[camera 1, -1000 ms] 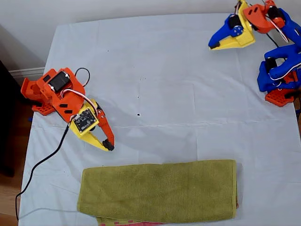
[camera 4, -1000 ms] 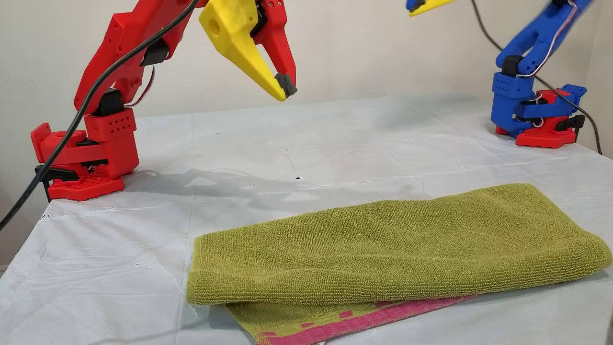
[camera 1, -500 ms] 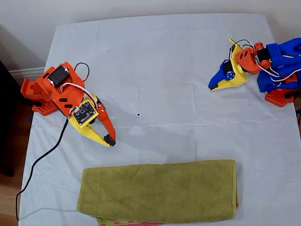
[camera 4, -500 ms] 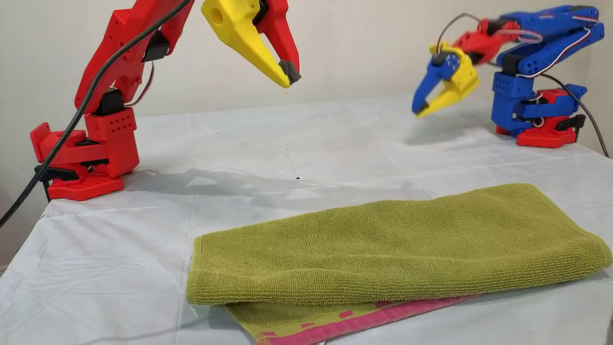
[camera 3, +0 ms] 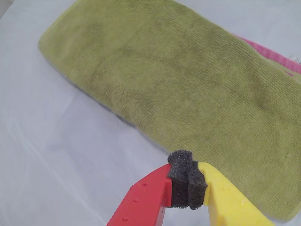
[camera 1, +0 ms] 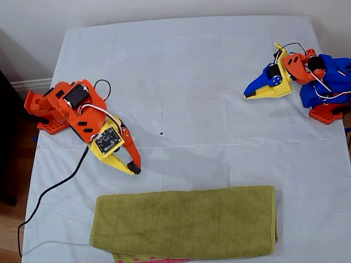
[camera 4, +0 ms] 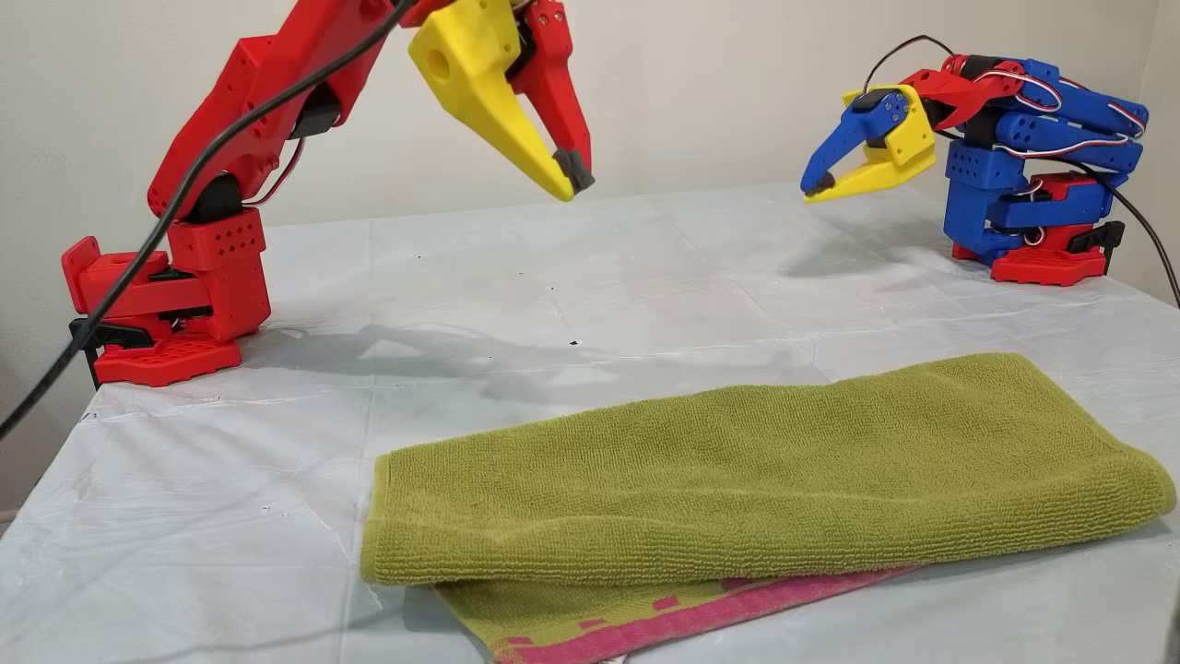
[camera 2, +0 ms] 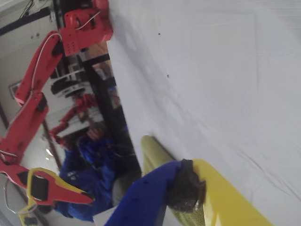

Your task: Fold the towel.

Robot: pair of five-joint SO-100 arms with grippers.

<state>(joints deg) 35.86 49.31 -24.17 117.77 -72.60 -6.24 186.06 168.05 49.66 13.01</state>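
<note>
- Fingers of my second gripper, red and yellow, are pressed together on nothing, raised above the bench just beside the towel's far edge.
- Fingers of my first gripper, blue and yellow, meet at the tips, empty, well apart from the towel.
- Olive-green terry towel lies folded on the white-sheeted bench; its pink-red hem shows beneath.

The exterior view looks straight down from high above. The other view faces low across the towel. My second gripper's camera looks closely down on that towel just beyond its tips.
</note>
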